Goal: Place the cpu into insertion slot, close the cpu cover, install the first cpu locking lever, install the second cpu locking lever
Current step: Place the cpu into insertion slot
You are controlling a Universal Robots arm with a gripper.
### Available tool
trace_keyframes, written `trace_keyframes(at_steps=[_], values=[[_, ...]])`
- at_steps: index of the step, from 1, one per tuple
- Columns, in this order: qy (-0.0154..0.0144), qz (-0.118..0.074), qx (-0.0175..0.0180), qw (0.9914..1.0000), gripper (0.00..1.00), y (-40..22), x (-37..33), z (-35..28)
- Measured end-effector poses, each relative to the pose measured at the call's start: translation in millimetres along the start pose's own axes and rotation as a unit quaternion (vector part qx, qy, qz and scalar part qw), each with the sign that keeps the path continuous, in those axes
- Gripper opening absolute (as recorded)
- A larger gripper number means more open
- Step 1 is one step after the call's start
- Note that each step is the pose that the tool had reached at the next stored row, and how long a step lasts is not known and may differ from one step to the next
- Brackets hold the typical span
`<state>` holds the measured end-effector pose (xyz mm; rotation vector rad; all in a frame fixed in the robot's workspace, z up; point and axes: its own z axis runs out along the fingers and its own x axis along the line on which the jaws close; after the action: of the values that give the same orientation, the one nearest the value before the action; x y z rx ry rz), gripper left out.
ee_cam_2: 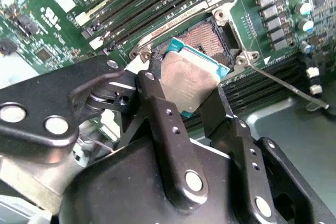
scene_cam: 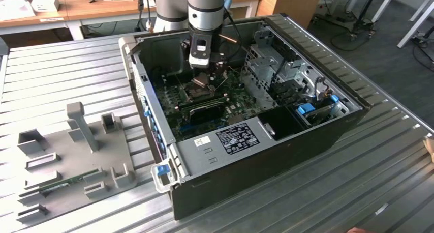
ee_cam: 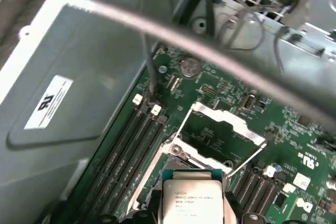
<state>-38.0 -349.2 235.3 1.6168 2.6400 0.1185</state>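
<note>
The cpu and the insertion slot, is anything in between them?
Nothing in the second wrist view: the cpu, in the gripper, hangs over the open insertion slot.

- Arm (scene_cam: 205,4): smooth silver-grey tube with a dark ring, dark cables alongside.
- Wrist block (scene_cam: 198,49): black box with a white face.
- Gripper (ee_cam_2: 184,85): matte black, angular links, round silver rivets.
- Fingers (ee_cam_2: 169,124): flat black bars with small holes down each.
</note>
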Motion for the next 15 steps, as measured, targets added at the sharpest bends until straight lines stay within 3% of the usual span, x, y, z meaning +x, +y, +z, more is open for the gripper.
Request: trace_keyframes(at_steps=[4,7,10,14,15], values=[[-0.0028,0.032,-0.0001,0.99949,0.54,0.0,0.0,0.0],[-0.0049,0.055,-0.0001,0.99846,0.54,0.0,0.0,0.0],[-0.0069,0.078,-0.0002,0.99689,0.54,0.0,0.0,0.1],[-0.0096,0.109,-0.0003,0.99402,0.54,0.0,0.0,0.1],[-0.0097,0.111,-0.0003,0.99382,0.54,0.0,0.0,0.1]])
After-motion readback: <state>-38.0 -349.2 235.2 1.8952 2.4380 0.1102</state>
